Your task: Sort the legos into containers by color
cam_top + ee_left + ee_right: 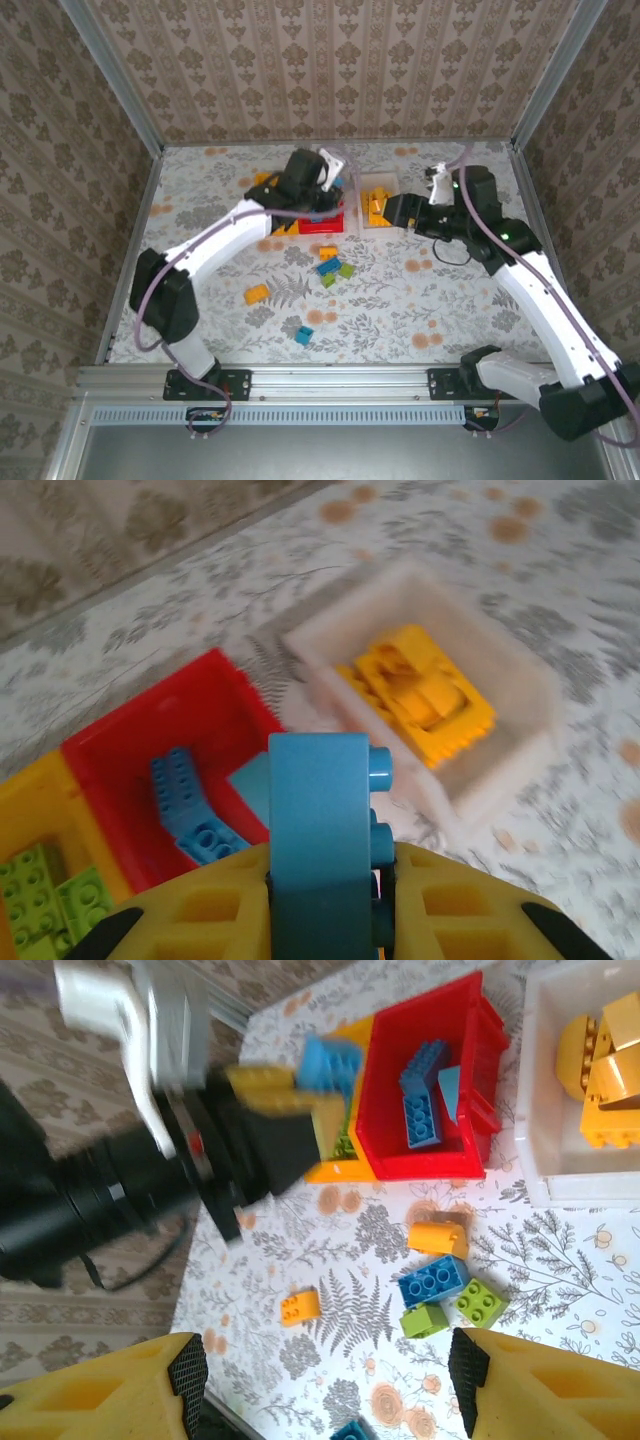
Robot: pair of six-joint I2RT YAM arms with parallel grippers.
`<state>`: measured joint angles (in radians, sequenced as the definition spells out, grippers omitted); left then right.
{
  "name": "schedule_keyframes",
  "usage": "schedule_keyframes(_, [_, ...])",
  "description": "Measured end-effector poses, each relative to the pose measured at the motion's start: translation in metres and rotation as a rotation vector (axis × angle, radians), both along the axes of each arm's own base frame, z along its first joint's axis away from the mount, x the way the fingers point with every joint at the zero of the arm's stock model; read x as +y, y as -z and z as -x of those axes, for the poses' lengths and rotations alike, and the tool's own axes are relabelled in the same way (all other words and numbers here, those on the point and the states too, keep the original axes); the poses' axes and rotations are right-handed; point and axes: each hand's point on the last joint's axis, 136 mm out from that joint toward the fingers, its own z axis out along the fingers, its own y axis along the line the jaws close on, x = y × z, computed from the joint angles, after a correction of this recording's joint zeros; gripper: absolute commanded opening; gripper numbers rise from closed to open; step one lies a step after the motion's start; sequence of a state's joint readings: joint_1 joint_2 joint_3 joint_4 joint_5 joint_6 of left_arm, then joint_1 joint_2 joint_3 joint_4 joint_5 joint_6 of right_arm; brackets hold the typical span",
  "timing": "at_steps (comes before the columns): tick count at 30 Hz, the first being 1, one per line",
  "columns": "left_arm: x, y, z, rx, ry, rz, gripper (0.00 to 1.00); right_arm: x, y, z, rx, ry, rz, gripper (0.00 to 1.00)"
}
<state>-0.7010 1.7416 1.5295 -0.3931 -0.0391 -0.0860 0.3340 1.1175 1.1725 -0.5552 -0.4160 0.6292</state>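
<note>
One blue lego (320, 820) sits clamped in left tool (326, 912).

**Layout of the table (450, 300), seen from above.** Three bins stand in a row at the far middle. The left bin (35, 800) touches the middle bin (322, 226), and the right bin (545, 1185) stands just beside that one, slightly apart. Each holds bricks: the left pile (45, 895), the middle pile (185, 805) and the right pile (420, 695).

Nearer than the middle bin lies a cluster of four bricks (330, 267). A lone brick (257, 293) lies to its left and nearer, and the nearest brick (303, 334) lies closest to the arm bases.

The held brick (320, 810) sits between the fingers of the left gripper (325, 880), above the middle bin.
</note>
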Motion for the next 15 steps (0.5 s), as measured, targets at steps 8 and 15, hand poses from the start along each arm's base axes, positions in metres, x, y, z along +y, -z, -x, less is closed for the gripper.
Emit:
schedule_keyframes(8, [0.016, 0.073, -0.067, 0.289, -0.253, -0.014, 0.19, 0.034, 0.014, -0.016, 0.007, -0.028, 0.073, 0.67])
schedule_keyframes(15, [0.026, 0.127, -0.068, 0.448, -0.326, -0.057, 0.29, 0.043, 0.02, -0.014, 0.007, -0.038, 0.1, 0.67])
